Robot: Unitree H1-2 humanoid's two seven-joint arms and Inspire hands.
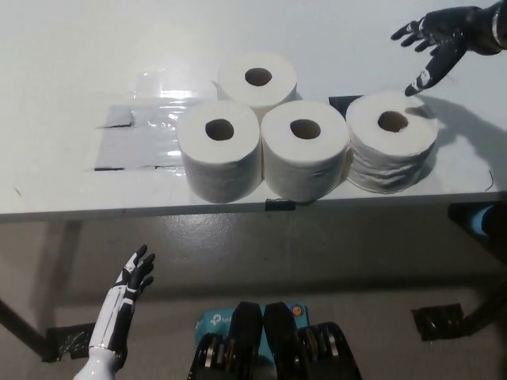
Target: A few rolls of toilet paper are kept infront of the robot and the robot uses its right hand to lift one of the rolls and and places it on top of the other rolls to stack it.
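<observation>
Several white toilet paper rolls stand upright near the front edge of the white table (71, 47). The right roll (391, 142) sits a little apart from the middle roll (305, 150). Beside that are the left roll (219, 150) and, behind, the back roll (257, 81). My black right hand (434, 41) hovers open above and just behind the right roll, fingers spread, touching nothing. Low at the picture's left, below the table edge, my white left hand (133, 275) rests open.
A clear plastic sheet (139, 134) is taped flat on the table left of the rolls. Black tape marks lie at the table's front edge (279, 205) and behind the right roll (341, 102). Table legs and grey floor show below.
</observation>
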